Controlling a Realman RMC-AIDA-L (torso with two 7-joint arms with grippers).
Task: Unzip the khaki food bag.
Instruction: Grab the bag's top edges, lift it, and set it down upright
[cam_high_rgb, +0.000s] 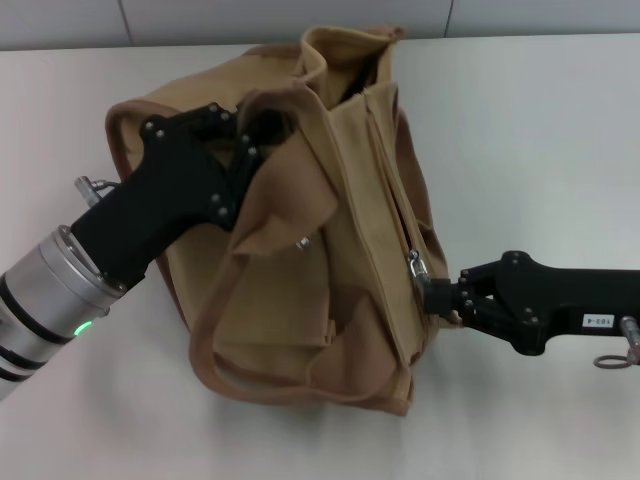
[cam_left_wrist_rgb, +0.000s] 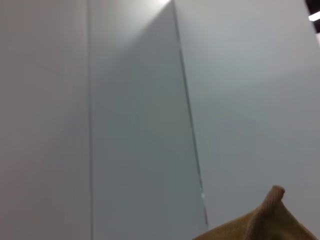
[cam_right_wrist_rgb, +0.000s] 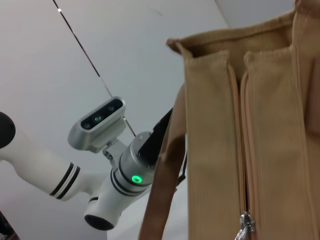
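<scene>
Tan ribbed canvas forms the khaki food bag (cam_high_rgb: 320, 240), a boxy tote lying on the white table (cam_high_rgb: 540, 130), its long axis and top zipper line running away from the robot. At the bag's near right side, the right gripper (cam_high_rgb: 432, 296) pinches the metal zipper pull (cam_high_rgb: 415, 265). Against the bag's far left side, the left gripper (cam_high_rgb: 255, 140) clamps a fold of the cloth, its claw nearly shut.

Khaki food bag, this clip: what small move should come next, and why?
Probably the right end effector should draw the zipper pull along the zipper line toward the bag's near end. The pull sits partway along the khaki food bag and the right wrist view shows the teeth above it open. The left end effector is at the bag's far upper fabric, apparently bracing it.
</scene>
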